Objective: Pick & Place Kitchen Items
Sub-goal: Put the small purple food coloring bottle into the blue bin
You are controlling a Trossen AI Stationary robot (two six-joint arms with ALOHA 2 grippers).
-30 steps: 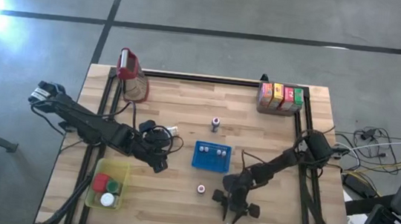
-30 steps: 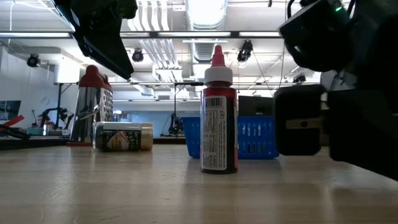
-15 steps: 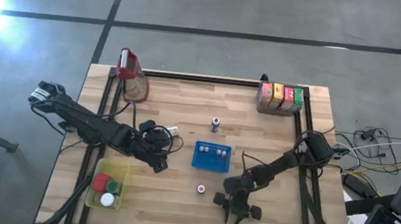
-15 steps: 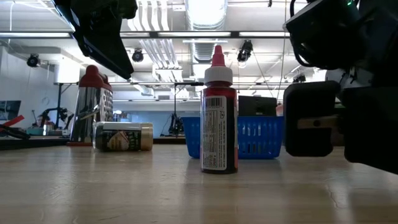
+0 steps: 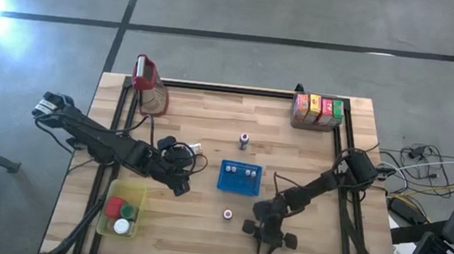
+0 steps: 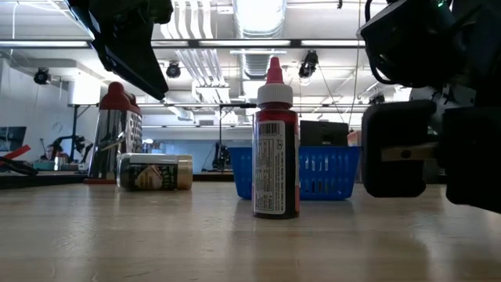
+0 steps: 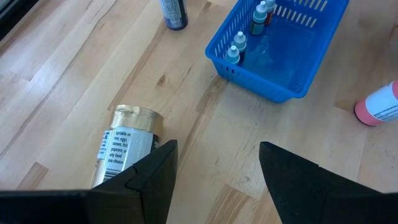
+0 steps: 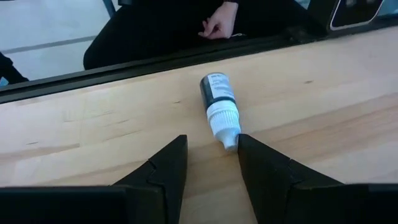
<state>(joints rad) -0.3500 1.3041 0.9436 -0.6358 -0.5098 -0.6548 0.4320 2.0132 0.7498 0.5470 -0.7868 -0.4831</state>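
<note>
Right wrist view shows a small dark bottle (image 8: 218, 109) with a white cap lying on its side near the bench's front edge, its white tip just between the two fingertips of the right gripper (image 8: 212, 151); its label is too small to read. The fingers stand narrowly apart with nothing gripped yet, and beyond the edge a person's hand (image 8: 215, 26) shows. From above, the right gripper (image 5: 260, 251) has moved toward the front edge since a second ago and its jaws have narrowed.

An upright red-capped bottle (image 6: 275, 146) stands left of it; its label print cannot be read. Behind sits the blue basket (image 7: 298, 56) at mid-bench, holding tiny white-capped bottles (image 7: 237, 49). A gold-lidded jar (image 7: 127, 144) lies on its side just before the left gripper (image 7: 214, 163), which hovers half open and empty, unchanged; the jar's label lists "popcorn, eggs". Coloured cartons (image 5: 317, 109) line the back right corner.
</note>
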